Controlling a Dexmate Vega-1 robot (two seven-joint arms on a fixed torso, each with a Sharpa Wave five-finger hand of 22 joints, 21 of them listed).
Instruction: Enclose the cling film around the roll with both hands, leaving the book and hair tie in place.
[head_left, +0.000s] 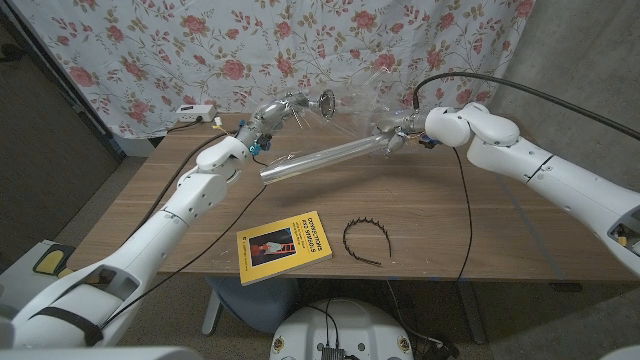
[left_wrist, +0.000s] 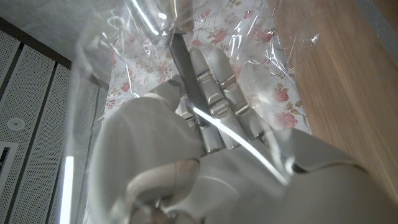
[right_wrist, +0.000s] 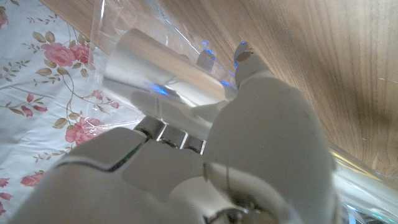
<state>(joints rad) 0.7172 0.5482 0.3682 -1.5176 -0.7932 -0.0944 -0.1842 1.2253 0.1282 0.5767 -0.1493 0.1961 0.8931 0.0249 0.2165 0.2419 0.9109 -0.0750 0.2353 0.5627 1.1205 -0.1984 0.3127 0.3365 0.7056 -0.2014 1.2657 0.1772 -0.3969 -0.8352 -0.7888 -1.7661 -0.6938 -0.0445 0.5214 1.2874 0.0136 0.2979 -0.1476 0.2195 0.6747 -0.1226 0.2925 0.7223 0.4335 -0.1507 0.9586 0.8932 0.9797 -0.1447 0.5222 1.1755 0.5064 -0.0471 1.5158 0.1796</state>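
A clear roll (head_left: 320, 157) slants above the wooden table (head_left: 480, 230), its lower end toward my left arm. My right hand (head_left: 393, 137) grips its raised far end; in the right wrist view the hand (right_wrist: 249, 143) wraps around the shiny roll (right_wrist: 155, 74). My left hand (head_left: 283, 110) is lifted above the roll's other end and holds the cling film (head_left: 355, 95), which stretches as a crinkled clear sheet between the two hands. In the left wrist view the film (left_wrist: 261, 74) drapes over the fingers (left_wrist: 214, 81). A yellow book (head_left: 285, 246) and a black toothed hair band (head_left: 364, 240) lie near the front edge.
A flowered curtain (head_left: 150, 50) hangs behind the table. A white power strip (head_left: 193, 112) sits at the back left corner. A black cable (head_left: 463, 230) runs down across the table's right part.
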